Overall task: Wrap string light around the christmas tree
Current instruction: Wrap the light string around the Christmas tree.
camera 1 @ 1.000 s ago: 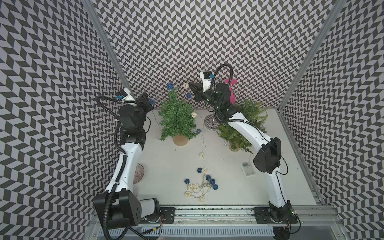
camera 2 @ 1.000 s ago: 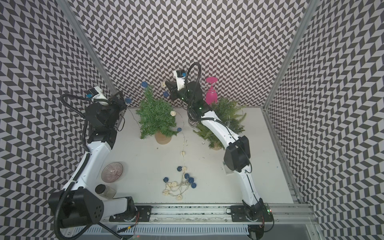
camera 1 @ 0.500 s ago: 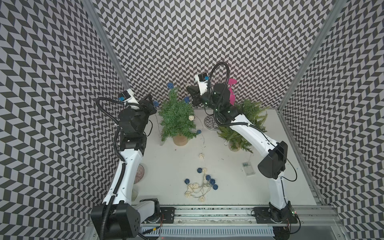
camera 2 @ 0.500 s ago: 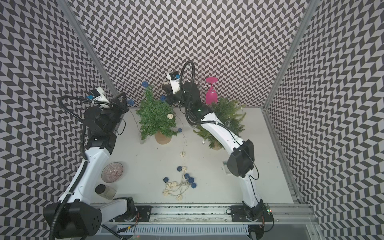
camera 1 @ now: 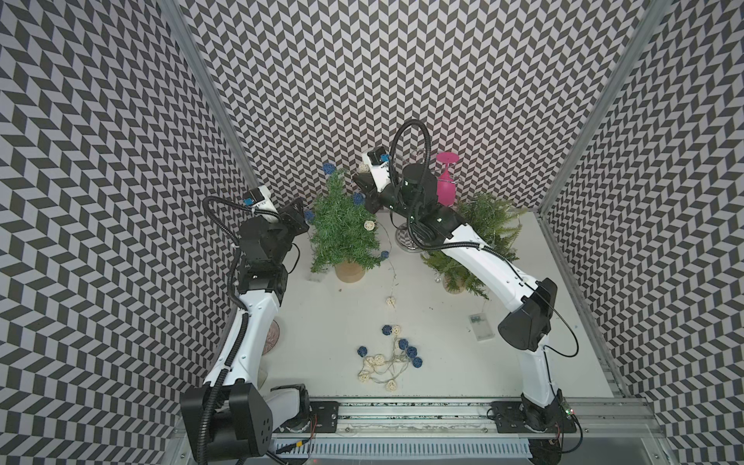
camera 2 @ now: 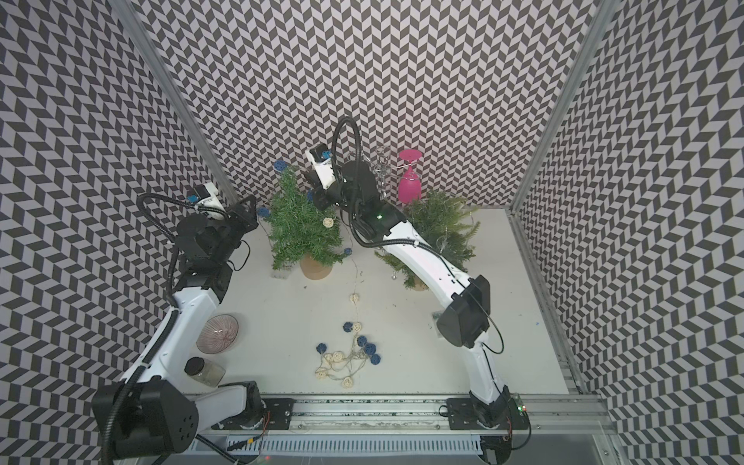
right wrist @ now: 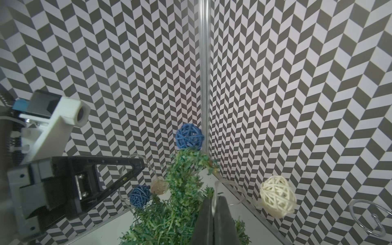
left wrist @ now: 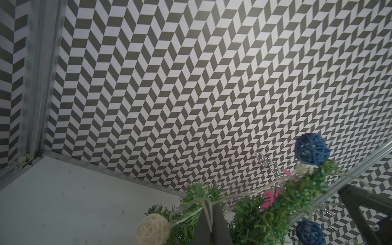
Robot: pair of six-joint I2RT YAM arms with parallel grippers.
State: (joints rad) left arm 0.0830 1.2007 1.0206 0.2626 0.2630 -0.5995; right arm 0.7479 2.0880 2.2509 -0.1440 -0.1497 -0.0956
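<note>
- Nearest, by the left arm's base: clear jar (camera 2: 205,369) and ribbed pinkish bowl (camera 2: 218,333) on the white table (camera 1: 443,362).
- At mid-table: loose heap of the string light (camera 1: 385,361), with blue and cream wicker balls tangled on thin wire. Clear battery box (camera 1: 480,327) off toward the right arm.
- From the heap: one strand running back past a single cream ball to the lower branches of the christmas tree (camera 1: 344,231).
- Toward the back: christmas tree upright in a tan pot. Blue ball at its very tip, more balls among the branches, wire draped over the upper part.
- On the left arm's side of the christmas tree: left gripper (left wrist: 209,212), pinched tight on the wire, a blue ball just beside it in both top views.
- On the other side, near the treetop: right gripper (right wrist: 213,202), likewise clamped on the wire, a cream ball dangling close by.
- Farther right: fern (camera 1: 489,225).
- Behind the fern: inverted pink glass (camera 1: 445,189) in front of the chevron wall (camera 1: 402,80).
</note>
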